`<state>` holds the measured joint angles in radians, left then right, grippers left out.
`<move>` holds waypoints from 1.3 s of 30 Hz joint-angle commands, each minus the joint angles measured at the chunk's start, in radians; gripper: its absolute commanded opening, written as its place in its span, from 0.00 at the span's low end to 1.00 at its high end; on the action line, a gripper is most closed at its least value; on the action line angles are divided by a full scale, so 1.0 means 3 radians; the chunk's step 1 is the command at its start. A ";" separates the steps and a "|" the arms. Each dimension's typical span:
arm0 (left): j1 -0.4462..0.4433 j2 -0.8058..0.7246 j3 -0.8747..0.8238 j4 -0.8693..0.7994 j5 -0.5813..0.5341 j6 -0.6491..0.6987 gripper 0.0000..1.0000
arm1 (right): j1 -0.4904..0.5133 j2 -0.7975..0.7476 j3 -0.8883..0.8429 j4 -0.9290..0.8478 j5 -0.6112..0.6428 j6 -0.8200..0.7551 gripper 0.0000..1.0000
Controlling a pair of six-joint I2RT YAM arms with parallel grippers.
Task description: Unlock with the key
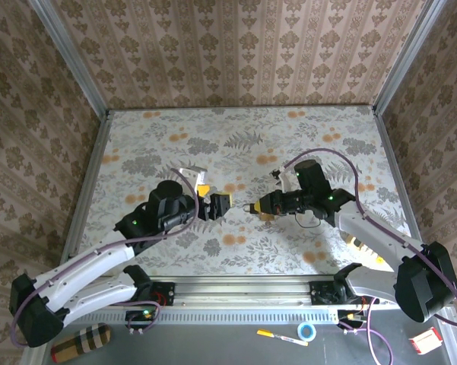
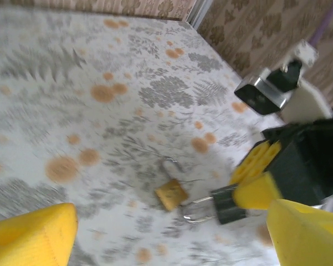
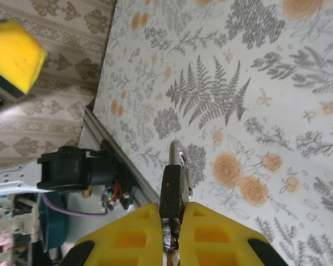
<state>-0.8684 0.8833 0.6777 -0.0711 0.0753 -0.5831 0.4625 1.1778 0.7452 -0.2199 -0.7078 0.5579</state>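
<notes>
The small brass padlock [image 2: 172, 194] lies on the flowered table [image 1: 137, 144], near the middle, beneath the right gripper. In the left wrist view it is blurred; a thin shackle shows at its far side, and I cannot tell whether that is locked or sprung.

Above the padlock is a second one, its dark body pinched in the right gripper [image 3: 172, 216]. The yellow pads [image 3: 127, 238] are closed tight on the body, and a silvery metal part juts out past them, pointing towards the left gripper without clearly touching it. From above, the right gripper [image 1: 260, 205] reaches in from the right, well above the table.

The left gripper [image 1: 219, 204] faces it from the other side. Its jaws stand wide apart and hold nothing; its yellow pads [image 2: 33, 233] frame the two padlocks in its own wrist view.

Patterned wallpaper [image 1: 236, 53] closes in the table on three sides. On the near ledge, by the arm bases, lie a pen [image 1: 281, 336], a roll of tape [image 1: 307, 331] and a striped roll [image 1: 80, 342].
</notes>
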 commanded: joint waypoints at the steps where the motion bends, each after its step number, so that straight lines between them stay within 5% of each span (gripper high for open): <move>1: 0.0019 0.0126 -0.0074 0.0249 0.0321 -0.1341 0.84 | 0.0002 -0.0095 0.0079 0.0299 0.0239 -0.0240 0.00; 6: 0.0020 0.0458 -0.0157 0.0688 0.0521 -0.2228 0.78 | 0.0031 -0.0152 0.0050 0.0445 0.0411 -0.0388 0.00; 11: 0.0046 0.0599 -0.0156 0.0787 0.0487 -0.2677 0.76 | 0.0055 -0.0204 -0.0030 0.0474 0.0433 -0.0499 0.00; 18: 0.0039 0.0983 -0.0284 0.1601 0.0600 -0.3374 0.72 | 0.0132 -0.0353 -0.0190 0.0559 0.0598 -0.0654 0.00; 30: 0.0042 0.1401 -0.0265 0.2000 0.0686 -0.3690 0.63 | 0.0507 -0.0469 -0.0265 0.0504 0.1275 -0.1098 0.00; 39: 0.0038 0.1606 -0.0246 0.2188 0.0736 -0.3728 0.53 | 0.0600 -0.0503 -0.0296 0.0478 0.1405 -0.1186 0.00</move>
<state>-0.8566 1.3552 0.6010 0.5289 0.2787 -1.6875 0.6331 1.0481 0.6701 -0.0799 -0.3199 0.2321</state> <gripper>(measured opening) 0.539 0.101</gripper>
